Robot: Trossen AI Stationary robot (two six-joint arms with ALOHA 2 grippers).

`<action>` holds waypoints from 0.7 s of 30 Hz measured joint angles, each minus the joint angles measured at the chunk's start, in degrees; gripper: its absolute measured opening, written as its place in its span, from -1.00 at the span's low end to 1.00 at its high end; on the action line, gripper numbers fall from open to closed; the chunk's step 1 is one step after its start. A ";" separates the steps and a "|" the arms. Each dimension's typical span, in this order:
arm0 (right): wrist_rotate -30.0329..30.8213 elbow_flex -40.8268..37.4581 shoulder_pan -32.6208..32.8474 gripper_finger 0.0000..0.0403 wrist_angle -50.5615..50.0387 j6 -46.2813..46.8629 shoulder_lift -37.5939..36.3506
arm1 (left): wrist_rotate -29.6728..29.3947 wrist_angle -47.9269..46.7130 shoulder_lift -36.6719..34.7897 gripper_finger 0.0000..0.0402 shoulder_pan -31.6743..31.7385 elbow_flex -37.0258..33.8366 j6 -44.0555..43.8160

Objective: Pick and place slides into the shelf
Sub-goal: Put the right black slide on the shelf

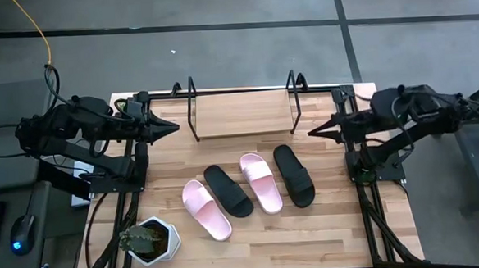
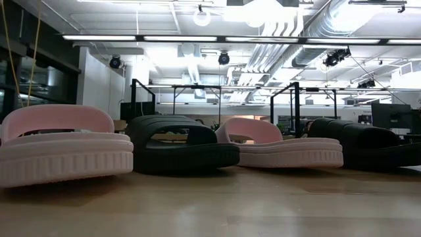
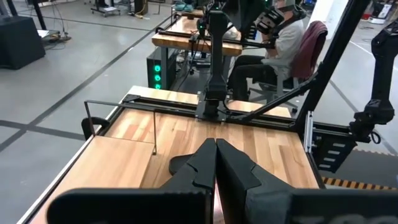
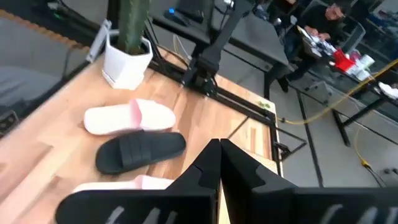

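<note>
Pale wooden planks make up the table [image 1: 310, 229], with grey workshop floor around it and, in the wrist views, people seated at benches beyond. At the table's far edge stands the shelf [image 1: 242, 114], its light board bare between thin black frame ends. Nearer the front, four slides lie side by side in a slanted row, none on the shelf: a pink slide [image 1: 206, 209] at the left end, a black slide [image 1: 228, 190] just beside it, a second pink slide [image 1: 261, 181], and a second black slide [image 1: 294, 175] at the right end. A potted plant [image 1: 151, 240] in a white pot sits at the front left corner. The left gripper [image 1: 173, 127] hangs beside the shelf's left end, fingers pressed together on nothing; the right gripper [image 1: 312, 132] hangs at the shelf's right end, likewise closed and empty
</note>
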 joint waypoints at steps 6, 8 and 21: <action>9.24 0.00 5.60 -1.00 -3.78 3.37 3.21 | 0.02 0.00 0.00 -1.00 0.00 0.00 0.00; 10.43 0.00 7.14 -1.00 -4.30 4.97 4.38 | 0.02 0.00 0.00 -1.00 0.01 0.00 0.00; 21.78 0.00 16.65 -1.00 -11.32 15.04 9.76 | 0.04 -0.57 0.00 -1.00 0.00 0.00 0.00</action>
